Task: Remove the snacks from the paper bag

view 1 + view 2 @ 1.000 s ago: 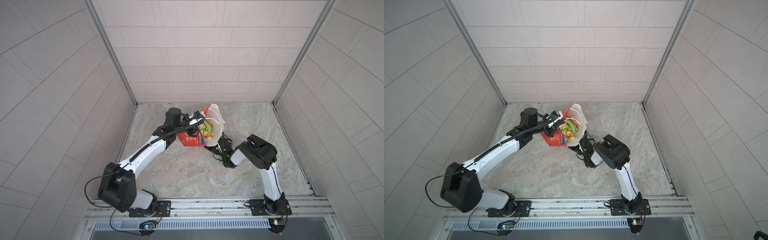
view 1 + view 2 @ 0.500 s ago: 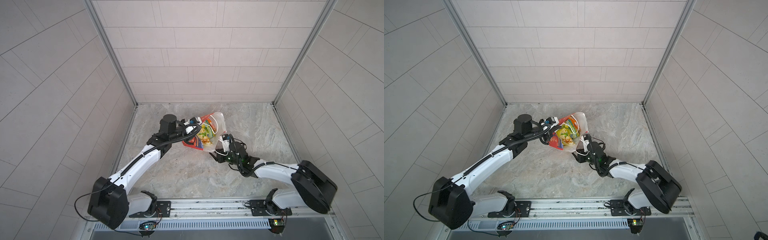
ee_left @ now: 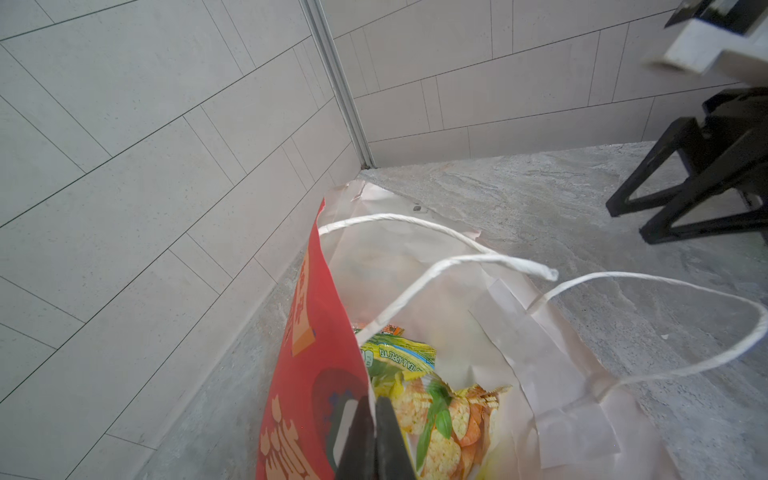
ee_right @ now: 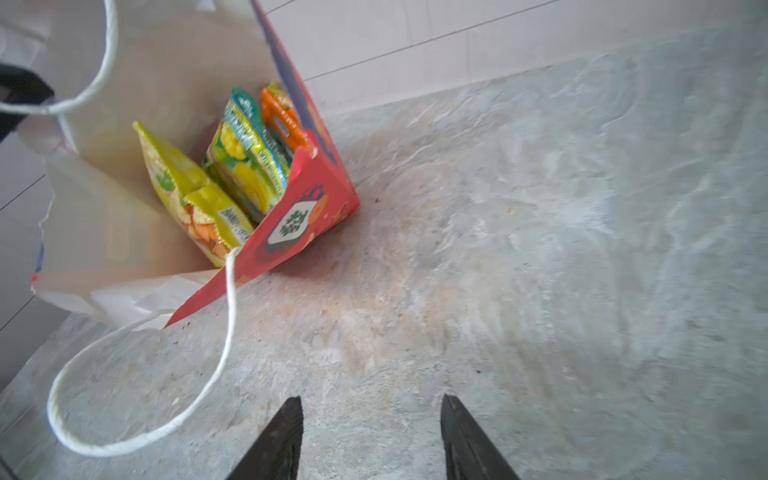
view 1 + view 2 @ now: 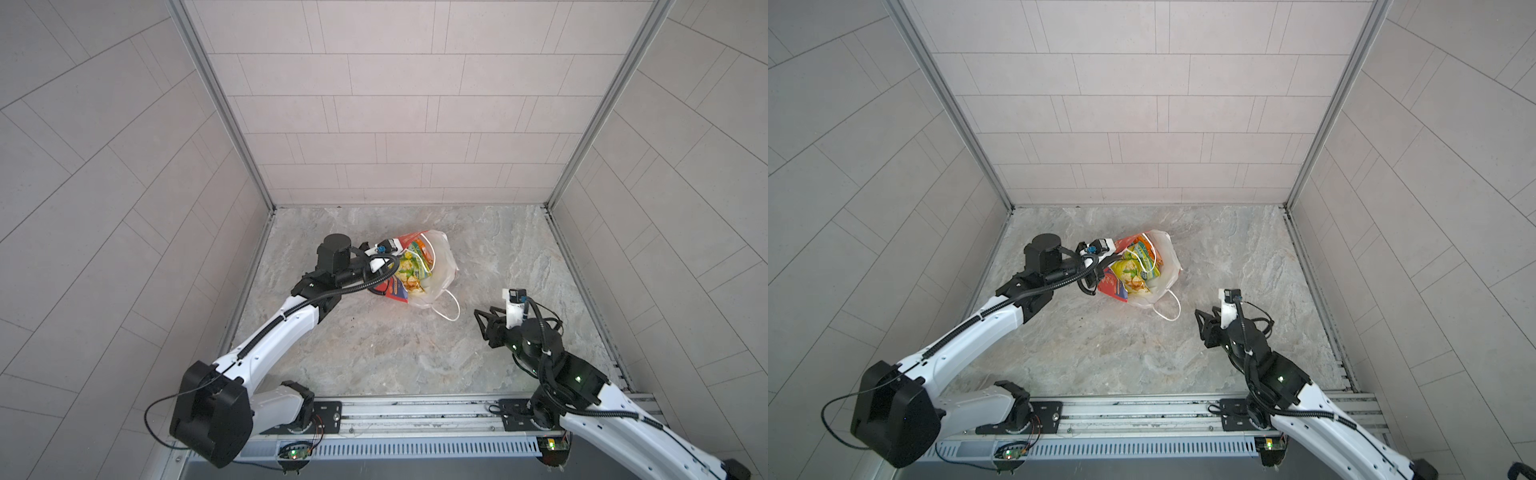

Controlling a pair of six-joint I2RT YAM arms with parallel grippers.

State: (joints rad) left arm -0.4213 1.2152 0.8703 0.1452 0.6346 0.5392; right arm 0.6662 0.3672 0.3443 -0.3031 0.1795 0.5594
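The red paper bag point(image 5: 441, 266) point(image 5: 1165, 258) leans tipped on the stone floor with its white inside facing up. Snacks point(image 5: 409, 272) point(image 5: 1134, 274) lie inside it. The right wrist view shows a yellow packet point(image 4: 195, 195), a green-teal packet point(image 4: 245, 162) and an orange one point(image 4: 280, 112). My left gripper point(image 3: 372, 402) is shut on the bag's red side panel point(image 3: 307, 374), beside a yellow packet point(image 3: 449, 419). My right gripper point(image 5: 486, 316) point(image 5: 1206, 316) point(image 4: 372, 399) hangs open and empty over bare floor, right of the bag. A white cord handle point(image 4: 224, 332) trails toward it.
Tiled walls close the floor in on three sides; the bag stands nearer the back wall. A metal rail point(image 5: 415, 411) with both arm bases runs along the front. The other cord handle point(image 3: 436, 270) arches over the bag's mouth.
My right gripper has drawn back from the bag's mouth toward the front right, and its jaws have spread. The left gripper keeps its hold on the bag's edge.
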